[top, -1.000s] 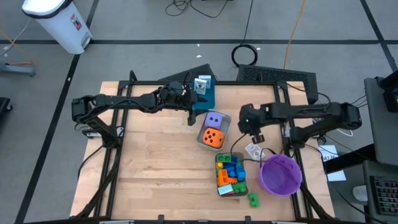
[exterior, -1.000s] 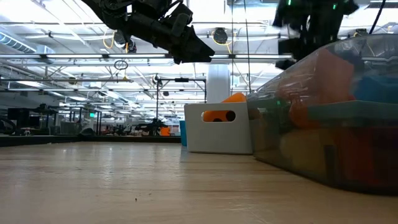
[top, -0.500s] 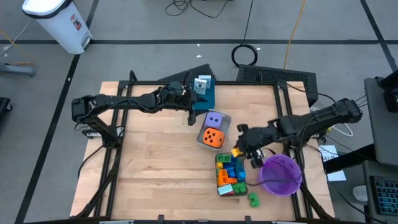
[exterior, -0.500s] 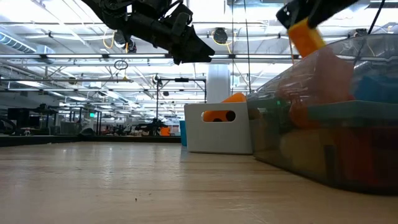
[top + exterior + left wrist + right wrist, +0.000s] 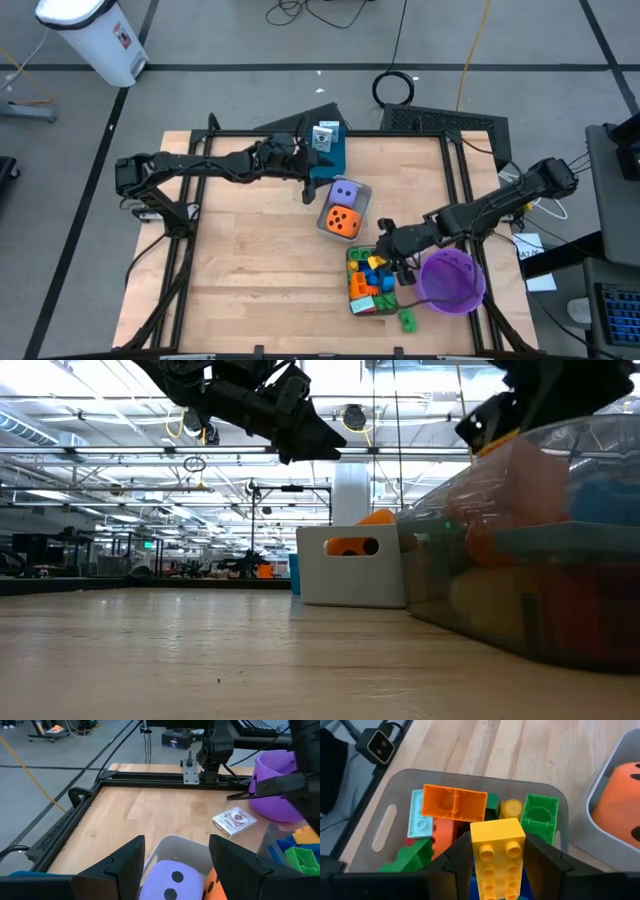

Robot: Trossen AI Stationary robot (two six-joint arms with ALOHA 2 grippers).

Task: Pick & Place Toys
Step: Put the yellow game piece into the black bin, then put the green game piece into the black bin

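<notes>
Over the brick tray (image 5: 352, 292), my right gripper (image 5: 497, 870) pinches a yellow brick (image 5: 497, 854) above the pile; released tilted, it could bounce onto the worktop (image 5: 250, 260); my left gripper (image 5: 175, 865), spread, hovers over the dice.

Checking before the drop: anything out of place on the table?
Yes: one green brick lies on the table outside the brick tray, beside the purple bowl. The right claw holds a yellow brick over that tray.
</notes>
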